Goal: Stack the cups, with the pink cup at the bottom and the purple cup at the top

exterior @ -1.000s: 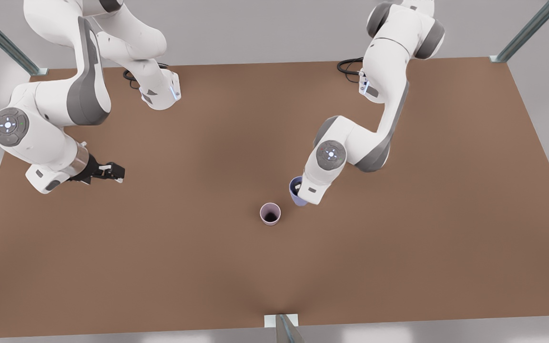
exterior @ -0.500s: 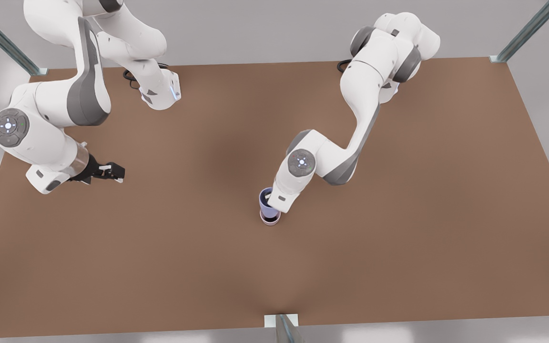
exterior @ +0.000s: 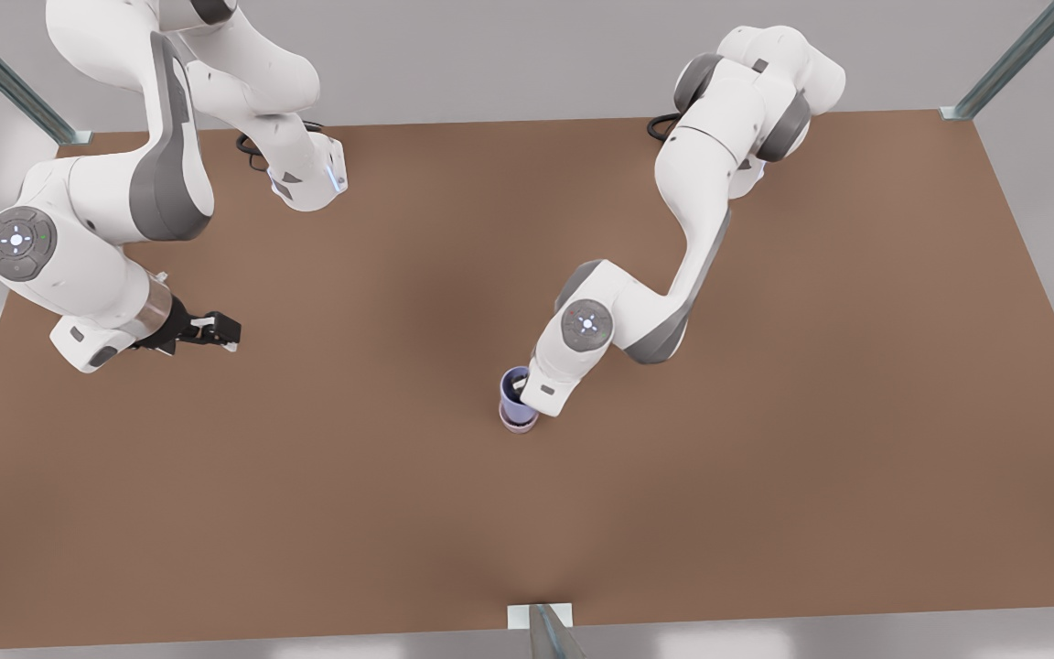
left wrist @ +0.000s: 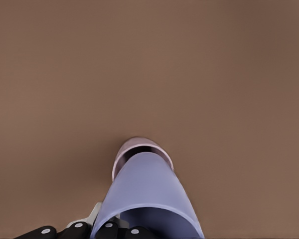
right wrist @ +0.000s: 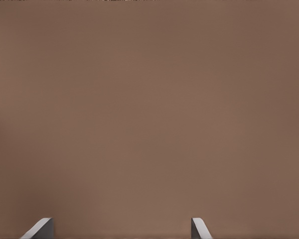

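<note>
The purple cup [exterior: 512, 388] is held with its lower end at the pink cup's mouth near the table's middle, and the pink cup's rim still shows below it. My left gripper [exterior: 524, 388], on the arm at the front view's right, is shut on the purple cup's rim. The left wrist view looks down the purple cup [left wrist: 148, 191] to the pink cup's rim [left wrist: 139, 145] around its lower part. My right gripper [exterior: 223, 331] waits open over bare table at the front view's left, and its fingertips [right wrist: 40, 229] stand wide apart.
The brown table [exterior: 765, 458] stretches bare around the cups. Metal frame posts [exterior: 1012, 59] rise at the far corners, and a bracket [exterior: 541, 622] sits at the near edge. Both arm bases [exterior: 307, 178] stand along the far side.
The left gripper carried the purple cup toward the front view's left, over the pink cup, then lowered it toward it. The right arm has not moved.
</note>
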Robot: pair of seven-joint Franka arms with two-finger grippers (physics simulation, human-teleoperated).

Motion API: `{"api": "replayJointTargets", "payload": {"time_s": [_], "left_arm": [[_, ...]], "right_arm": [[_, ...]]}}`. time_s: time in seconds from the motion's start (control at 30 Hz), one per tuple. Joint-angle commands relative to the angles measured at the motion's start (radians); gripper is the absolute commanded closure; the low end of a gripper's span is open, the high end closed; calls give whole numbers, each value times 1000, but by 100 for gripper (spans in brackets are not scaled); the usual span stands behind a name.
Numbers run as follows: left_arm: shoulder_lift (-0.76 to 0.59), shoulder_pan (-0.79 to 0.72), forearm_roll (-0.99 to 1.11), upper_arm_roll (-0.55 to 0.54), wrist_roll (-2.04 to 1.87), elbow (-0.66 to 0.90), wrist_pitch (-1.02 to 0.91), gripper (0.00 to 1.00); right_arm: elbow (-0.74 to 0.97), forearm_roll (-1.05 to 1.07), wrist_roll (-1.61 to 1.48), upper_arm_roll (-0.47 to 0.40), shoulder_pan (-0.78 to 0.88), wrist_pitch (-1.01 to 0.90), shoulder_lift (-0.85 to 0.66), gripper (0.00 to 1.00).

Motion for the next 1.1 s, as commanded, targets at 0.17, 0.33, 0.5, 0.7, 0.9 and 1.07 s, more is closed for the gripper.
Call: {"api": "replayJointTargets", "payload": {"time_s": [0.17, 0.33, 0.5, 0.7, 0.9, 1.07], "left_arm": [[2, 0, -50, 0, 2, -16, 12, 79], [2, 0, -50, 0, 2, -22, 12, 79], [8, -2, -50, 0, 2, -23, 12, 79], [20, -6, -50, 0, 2, -22, 12, 78], [18, -6, -50, 0, -1, -22, 12, 43], [17, -6, -51, -3, -1, -20, 12, 40]], "right_arm": [[-2, 15, 0, 0, -2, 0, 0, 0], [-2, 15, 0, 0, -3, 0, 0, 0], [-2, 15, 0, 0, -2, 0, 0, 0], [-2, 15, 0, 0, -2, -2, 0, 0], [-2, 15, 0, 0, -3, -2, 0, 0], [-2, 17, 0, 0, -3, -2, 0, 0]]}}
